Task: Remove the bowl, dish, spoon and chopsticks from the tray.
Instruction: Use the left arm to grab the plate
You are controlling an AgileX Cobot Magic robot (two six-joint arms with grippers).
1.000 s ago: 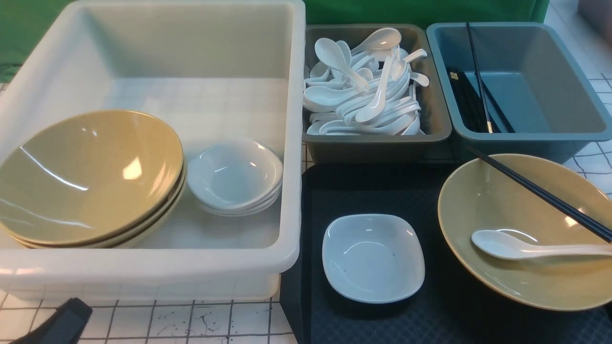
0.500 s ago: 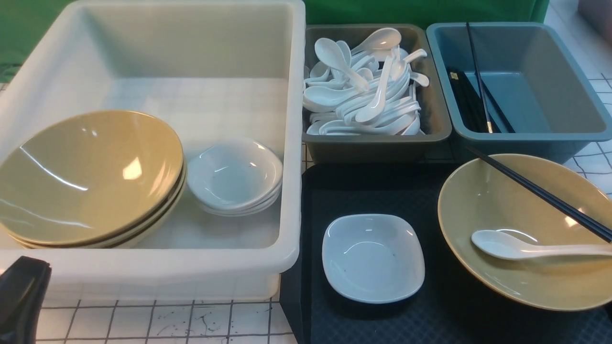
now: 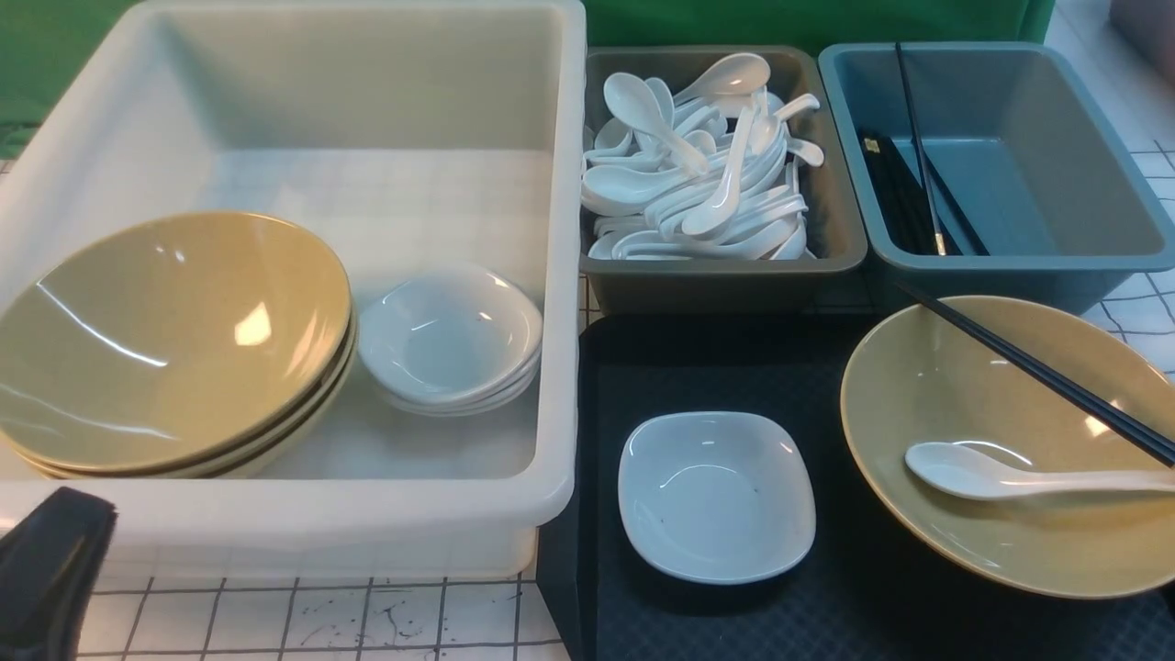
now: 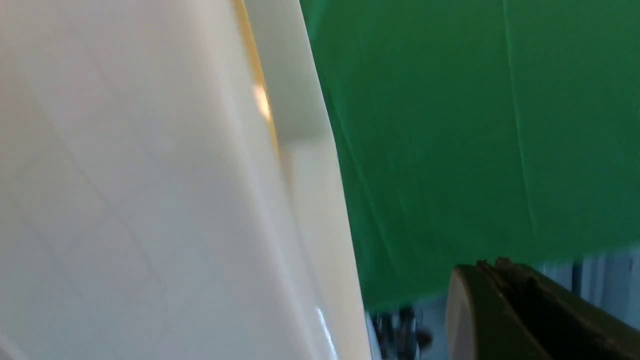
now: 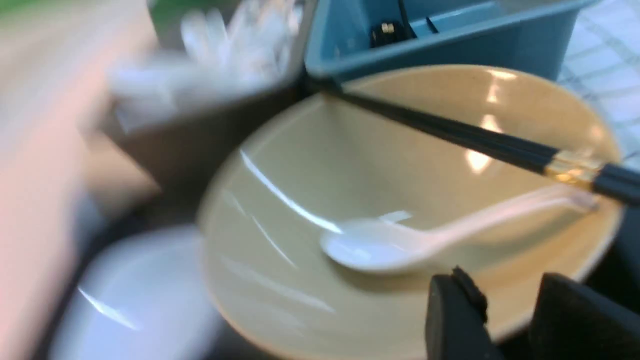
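Lower right: tray (image 3: 716, 367) uncleared.
My right gripper (image 5: 505, 300), parted and empty, seems nearest the spoon (image 5: 395, 245); I'd grip its handle. Left gripper (image 3: 50, 560) closed, empty.

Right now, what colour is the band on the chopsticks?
Gold band on black chopsticks; clearest in right wrist view.

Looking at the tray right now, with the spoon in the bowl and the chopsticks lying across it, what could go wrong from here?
1. The chopsticks lie loose across the rim of the bowl; lifting or nudging the bowl first could roll them off.
2. The spoon rests loose inside that glossy bowl, so a tilt may slide it out.
3. The open right gripper hangs close to the bowl's rim and might knock it if it descends carelessly.
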